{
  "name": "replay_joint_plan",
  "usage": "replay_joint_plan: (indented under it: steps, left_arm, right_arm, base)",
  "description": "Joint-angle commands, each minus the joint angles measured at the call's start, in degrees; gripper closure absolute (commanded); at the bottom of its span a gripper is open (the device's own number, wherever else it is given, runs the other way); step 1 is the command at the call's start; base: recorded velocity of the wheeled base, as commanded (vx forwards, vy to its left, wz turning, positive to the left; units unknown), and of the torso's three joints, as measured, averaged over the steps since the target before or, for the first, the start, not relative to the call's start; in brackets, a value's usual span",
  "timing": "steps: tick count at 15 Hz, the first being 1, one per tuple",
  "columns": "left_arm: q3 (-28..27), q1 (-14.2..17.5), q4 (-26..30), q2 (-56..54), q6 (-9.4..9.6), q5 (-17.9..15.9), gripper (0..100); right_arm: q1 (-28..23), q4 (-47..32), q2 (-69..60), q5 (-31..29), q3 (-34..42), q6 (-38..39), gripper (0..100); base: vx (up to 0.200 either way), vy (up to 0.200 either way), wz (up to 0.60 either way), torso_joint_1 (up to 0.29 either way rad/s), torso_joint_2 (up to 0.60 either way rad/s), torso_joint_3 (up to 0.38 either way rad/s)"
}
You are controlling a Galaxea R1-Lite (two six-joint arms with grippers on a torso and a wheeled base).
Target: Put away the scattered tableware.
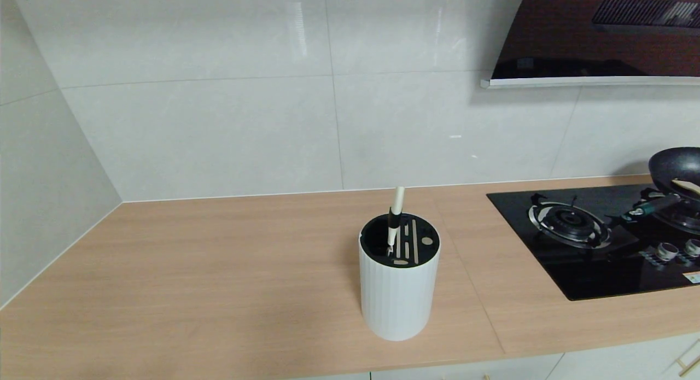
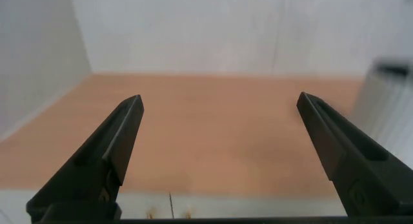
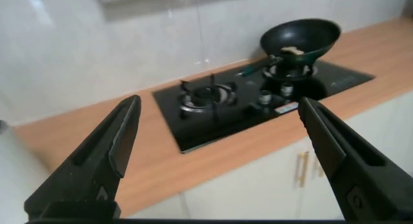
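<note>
Standing in the white holder (image 1: 399, 292) is one utensil (image 1: 394, 222); left tool (image 2: 219, 100) and right tool (image 3: 219, 101) gape wide

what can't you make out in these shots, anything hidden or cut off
Head view: the utensil has its lower end hidden inside the white holder, kind unclear.
Head view: pan cut off by the right edge.
Left wrist view: holder blurred, cut by the edge.
Right wrist view: pale item in the pan too small to identify.
</note>
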State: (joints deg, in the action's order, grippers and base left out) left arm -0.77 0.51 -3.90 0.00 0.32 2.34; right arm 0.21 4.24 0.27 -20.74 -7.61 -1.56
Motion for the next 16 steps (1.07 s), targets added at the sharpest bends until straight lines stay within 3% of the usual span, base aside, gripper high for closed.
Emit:
replay_joint_plan:
  steps: [1, 3, 5, 8, 10, 13, 14, 15, 16]
  left_arm:
    - [0.77, 0.02, 1.09, 0.09, 0.56, -1.99, 0]
    - [0.77, -0.07, 1.0, 0.09, 0.12, -2.6, 0]
    - [0.68, 0.02, 0.74, 0.09, -2.6, -2.69, 0]
    - [0.68, -0.07, 0.65, 0.0, -2.87, -3.31, 0]
    - [0.59, -0.07, 0.65, 0.09, -3.22, -3.4, 0]
    - [0.59, -0.07, 0.65, 0.09, -4.62, -3.22, 0]
    - [0.5, -0.07, 0.21, 0.0, -8.4, -2.96, 0]
    - [0.5, -0.07, -0.14, 0.09, -11.13, -3.13, 0]
    - [0.5, -0.07, -0.14, 0.09, -12.36, -3.13, 0]
  right_arm:
    - [-0.03, 4.37, -0.27, 2.54, 7.43, -5.38, 0]
    - [-0.03, -1.34, -0.18, 5.27, 7.43, -5.56, 0]
    - [-0.03, -0.9, -0.18, 6.5, 7.43, -4.5, 0]
    - [-0.03, -1.87, -0.18, 11.51, 7.34, 0.15, 0]
    - [-0.03, -1.96, -0.18, 16.96, 7.34, -3.27, 0]
    - [-0.03, -2.22, -0.27, 17.31, 7.34, -3.71, 0]
    - [-0.12, -1.87, -0.18, 12.04, 7.52, 3.14, 0]
    - [-0.12, -2.13, -0.18, 12.04, 7.52, 6.83, 0]
    - [-0.03, -2.31, -0.18, 14.67, 7.52, 5.43, 0]
  base:
    - [0.0, 0.0, 0.0, 0.0, 0.0, 0.0]
    - [0.0, 0.0, 0.0, 0.0, 0.0, 0.0]
    - [0.0, 0.0, 0.0, 0.0, 0.0, 0.0]
    - [0.0, 0.0, 0.0, 0.0, 0.0, 0.0]
    - [0.0, 0.0, 0.0, 0.0, 0.0, 0.0]
    - [0.0, 0.0, 0.0, 0.0, 0.0, 0.0]
    - [0.0, 0.0, 0.0, 0.0, 0.0, 0.0]
    - [0.0, 0.0, 0.0, 0.0, 0.0, 0.0]
    - [0.0, 0.0, 0.0, 0.0, 0.0, 0.0]
